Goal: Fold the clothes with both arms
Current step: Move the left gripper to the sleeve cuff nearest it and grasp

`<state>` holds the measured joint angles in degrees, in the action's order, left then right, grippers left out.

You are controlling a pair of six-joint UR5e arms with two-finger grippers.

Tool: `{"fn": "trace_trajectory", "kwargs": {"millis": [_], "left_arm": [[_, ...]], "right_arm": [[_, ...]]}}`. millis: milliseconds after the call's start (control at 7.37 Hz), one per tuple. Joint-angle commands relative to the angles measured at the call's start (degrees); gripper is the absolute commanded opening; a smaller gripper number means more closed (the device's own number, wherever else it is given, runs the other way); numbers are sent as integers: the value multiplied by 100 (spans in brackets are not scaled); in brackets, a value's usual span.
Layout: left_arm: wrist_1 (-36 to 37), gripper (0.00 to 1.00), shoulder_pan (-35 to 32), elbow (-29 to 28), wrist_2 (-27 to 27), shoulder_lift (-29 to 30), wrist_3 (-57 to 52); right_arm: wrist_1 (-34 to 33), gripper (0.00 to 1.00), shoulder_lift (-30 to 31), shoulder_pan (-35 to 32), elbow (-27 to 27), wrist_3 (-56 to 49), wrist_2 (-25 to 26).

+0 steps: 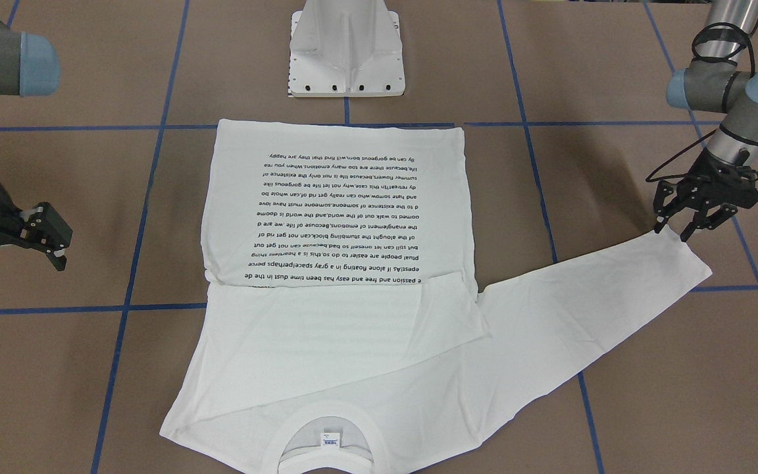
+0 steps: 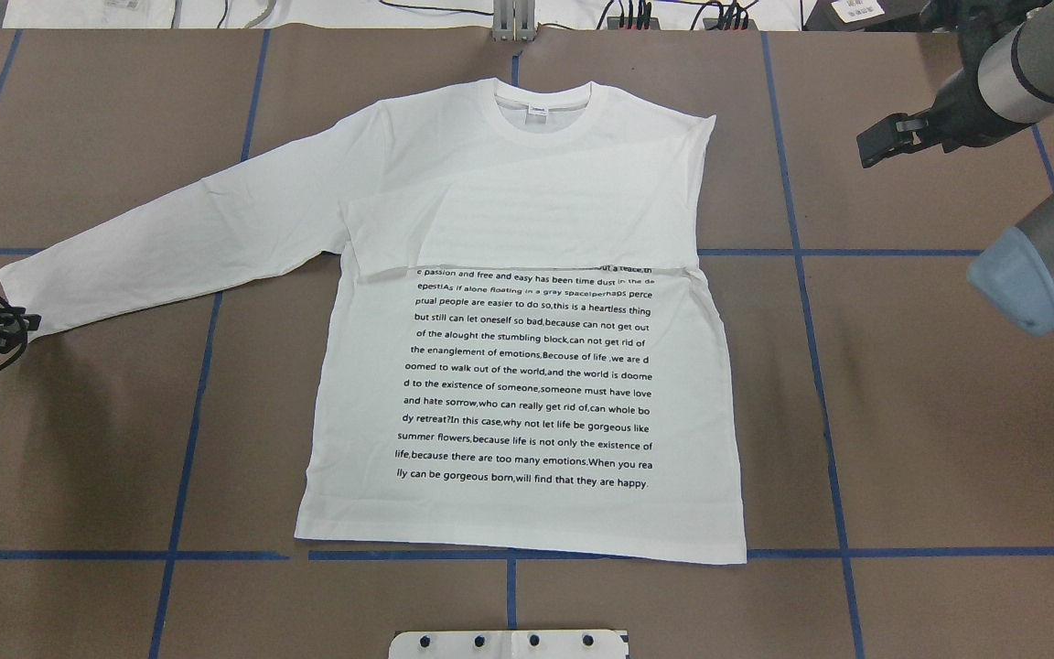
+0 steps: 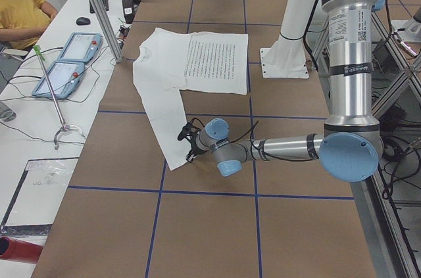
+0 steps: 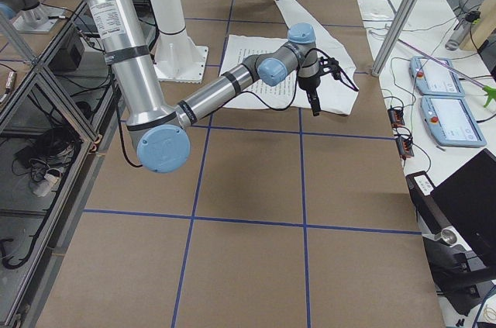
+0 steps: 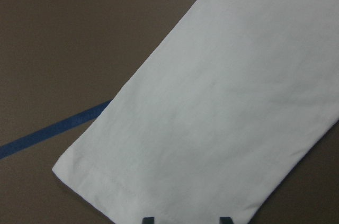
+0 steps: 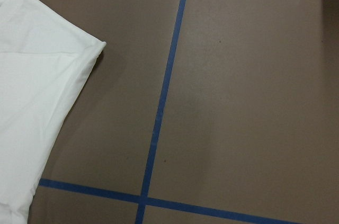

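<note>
The white long-sleeved T-shirt lies flat on the brown table, printed text up, collar towards the far side from the robot. One sleeve is folded across the chest. The other sleeve stretches out to my left. My left gripper is closing right at that sleeve's cuff, and both fingertips show just over the hem. My right gripper hovers open over bare table beyond the shirt's folded shoulder, holding nothing.
The white pedestal base stands at the hem side of the shirt. Blue tape lines grid the table. A side bench holds two teach pendants, cables and a laptop. A person in yellow sits there.
</note>
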<state>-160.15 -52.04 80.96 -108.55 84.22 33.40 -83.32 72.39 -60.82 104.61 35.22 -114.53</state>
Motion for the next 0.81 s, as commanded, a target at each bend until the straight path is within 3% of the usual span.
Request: {"fn": "trace_trajectory", "kwargs": {"millis": [0,136,272,407,679], "left_arm": [[-25,0,1,43,1,7,-9],[-25,0,-8,60,-8,7,-9],[-16,9,-8,35,-43,7,-9],[-8,38,-8,17,0,7,-17],[-8,43,-8,25,1,-2,-26]], "right_arm": [[0,100,-6,9,-2,11,1],[0,100,-6,9,-2,11,1],[0,100,-6,9,7,20,1],[0,100,-6,9,7,29,1],[0,100,-6,9,-10,38,10]]}}
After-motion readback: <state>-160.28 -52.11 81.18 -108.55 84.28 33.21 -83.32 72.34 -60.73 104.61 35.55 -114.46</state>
